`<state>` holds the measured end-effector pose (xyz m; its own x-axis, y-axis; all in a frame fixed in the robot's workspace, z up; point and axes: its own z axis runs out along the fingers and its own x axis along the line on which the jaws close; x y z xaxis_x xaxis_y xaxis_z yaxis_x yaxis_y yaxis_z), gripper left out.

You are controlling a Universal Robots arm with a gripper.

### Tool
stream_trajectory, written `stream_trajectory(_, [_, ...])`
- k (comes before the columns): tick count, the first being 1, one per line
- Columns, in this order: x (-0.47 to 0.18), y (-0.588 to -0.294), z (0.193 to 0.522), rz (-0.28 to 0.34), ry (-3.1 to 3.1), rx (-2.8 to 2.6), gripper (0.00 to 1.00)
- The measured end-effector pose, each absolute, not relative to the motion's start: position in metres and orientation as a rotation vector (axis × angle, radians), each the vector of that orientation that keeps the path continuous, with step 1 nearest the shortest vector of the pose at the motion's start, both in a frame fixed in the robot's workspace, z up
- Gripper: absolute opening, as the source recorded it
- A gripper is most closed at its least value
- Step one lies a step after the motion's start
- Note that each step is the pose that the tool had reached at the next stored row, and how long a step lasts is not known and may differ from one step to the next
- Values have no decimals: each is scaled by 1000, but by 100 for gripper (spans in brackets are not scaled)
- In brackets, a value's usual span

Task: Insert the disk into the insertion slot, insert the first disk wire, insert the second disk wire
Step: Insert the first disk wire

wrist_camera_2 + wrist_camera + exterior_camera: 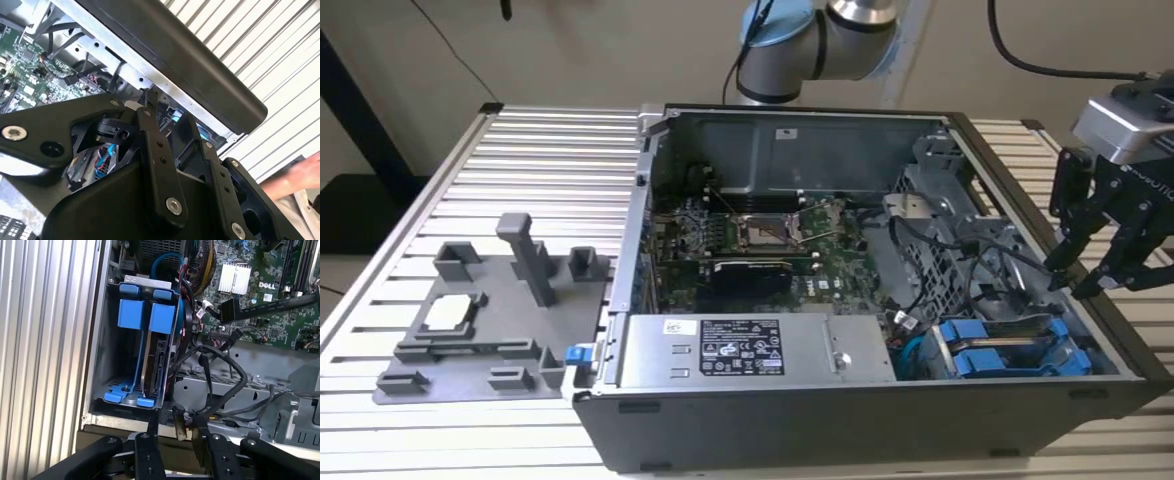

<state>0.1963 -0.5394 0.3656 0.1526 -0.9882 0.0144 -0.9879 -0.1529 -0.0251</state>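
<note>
Open gripper [1075, 280] hovering at the case's 3 o'clock edge, holding nothing.

We see its two black fingers [151, 437] only partly open with nothing between them. In the exterior view it hangs over the rim of the case [854, 420] at about 3 o'clock, and the drive cage lies near it, toward 7 o'clock from the fingertips. The disk [157, 357] sits in its blue carrier inside the slot [102, 355], just beside a second blue carrier [131, 315]. In the exterior view that bay is at the case's 5 o'clock corner. Black cables [225, 370] trail next to the cage, and we cannot tell whether any is plugged into the disk. In the second wrist view a person's hand [305, 172] shows over the table [280, 60] beyond the case wall.
</note>
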Motion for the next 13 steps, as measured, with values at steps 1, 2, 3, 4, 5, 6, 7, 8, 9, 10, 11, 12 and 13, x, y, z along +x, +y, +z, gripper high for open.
stream_trajectory(1, [196, -539, 366, -43, 2038, -2378, 40])
stream_trajectory(2, [196, -539, 366, -44, 2038, -2379, 40])
stream_trajectory(3, [196, -539, 366, -44, 2037, -2380, 40])
stream_trajectory(4, [196, -539, 366, -44, 2034, -2382, 40])
stream_trajectory(5, [196, -539, 366, -44, 2031, -2385, 40])
stream_trajectory(6, [196, -539, 366, -44, 2027, -2389, 40])
stream_trajectory(7, [196, -539, 366, -44, 2024, -2391, 40])
stream_trajectory(8, [196, -539, 366, -44, 2022, -2393, 40])
stream_trajectory(9, [196, -539, 366, -44, 2022, -2393, 40])
stream_trajectory(10, [196, -539, 366, -44, 2021, -2393, 40])
stream_trajectory(11, [196, -539, 366, -44, 2021, -2393, 40])
stream_trajectory(12, [195, -539, 366, -44, 2021, -2393, 40])
stream_trajectory(13, [195, -539, 366, -44, 2021, -2393, 40])
